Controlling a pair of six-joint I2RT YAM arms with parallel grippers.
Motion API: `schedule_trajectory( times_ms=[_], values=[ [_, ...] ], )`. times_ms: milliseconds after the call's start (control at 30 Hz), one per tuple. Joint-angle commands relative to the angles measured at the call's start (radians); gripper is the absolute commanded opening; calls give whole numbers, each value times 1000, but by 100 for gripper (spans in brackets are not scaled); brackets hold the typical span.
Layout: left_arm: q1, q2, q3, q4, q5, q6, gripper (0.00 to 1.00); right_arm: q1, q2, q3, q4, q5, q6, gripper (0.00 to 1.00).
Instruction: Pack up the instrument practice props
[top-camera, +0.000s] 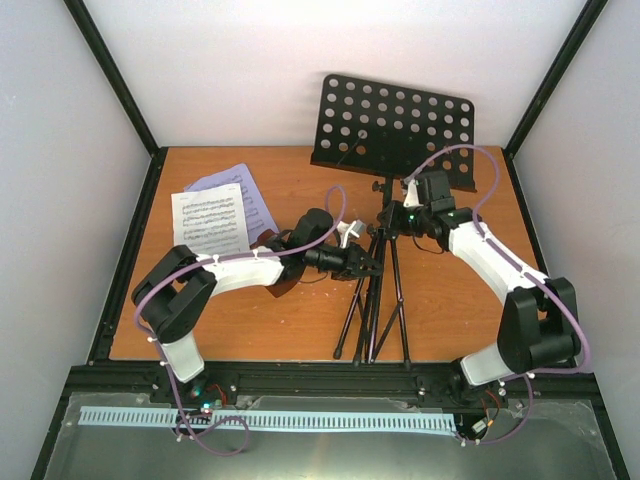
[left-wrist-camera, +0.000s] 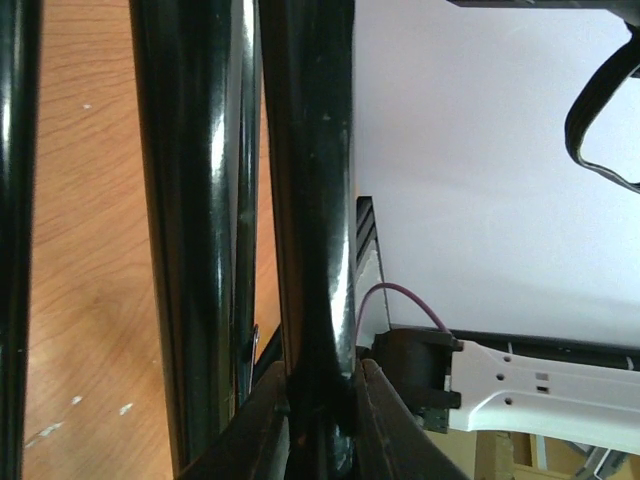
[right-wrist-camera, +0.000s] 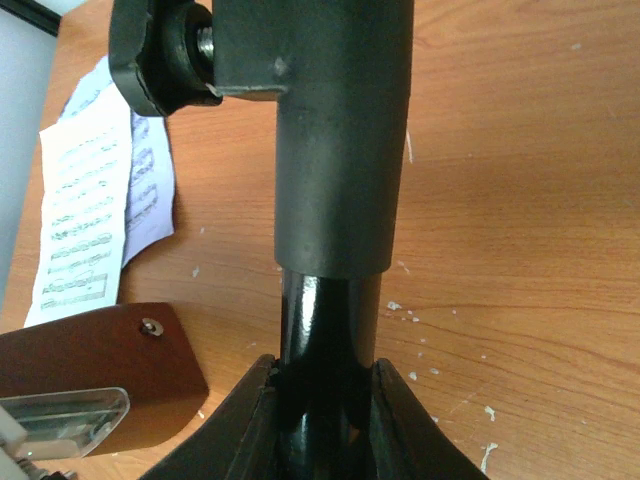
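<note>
Far left, the sheet-music pages (top-camera: 212, 218) lie flat close to the left edge of the table (top-camera: 300, 325), toward the back. Just right of them sits the metronome (right-wrist-camera: 100, 365), mostly tucked under the left arm from above. The left tool (left-wrist-camera: 322, 388) pinches a black tube among the tripod legs of the music stand (top-camera: 392, 125), upright at centre with its feet near the front edge. The right tool (right-wrist-camera: 325, 372) clamps the shaft below the collar. Beyond it, open wood runs to the right edge.
</note>
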Motion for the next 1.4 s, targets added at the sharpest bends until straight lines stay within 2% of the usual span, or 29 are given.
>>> schedule_trajectory(
  times_ms=[0,100,333,500,633,800,867,933,1067,1167,1233,1367],
  values=[
    [38,18,89,4,-126,194,0,4,14,-26,181,59,-52,3],
    [38,37,95,-59,-170,241,1,4,49,-43,230,74,-52,3],
    [39,100,150,-197,-269,336,10,4,163,-40,319,115,-44,3],
    [39,126,144,-224,-307,357,19,4,228,-30,369,127,-22,3],
    [38,145,139,-231,-321,361,21,4,279,-11,395,123,-1,3],
    [39,145,130,-249,-342,369,31,4,356,22,401,113,-6,3],
    [38,131,124,-257,-362,374,39,5,366,26,396,111,-10,4],
    [39,107,115,-264,-376,379,51,4,360,23,396,111,-14,13],
    [39,56,112,-293,-381,393,69,5,317,13,384,100,-24,52],
    [38,10,89,-305,-355,390,81,0,256,-12,375,95,-26,72],
    [38,-29,61,-304,-339,380,88,-7,208,-27,356,88,-26,80],
    [37,-100,-1,-306,-291,352,93,-28,87,-74,268,48,-6,88]
  ],
)
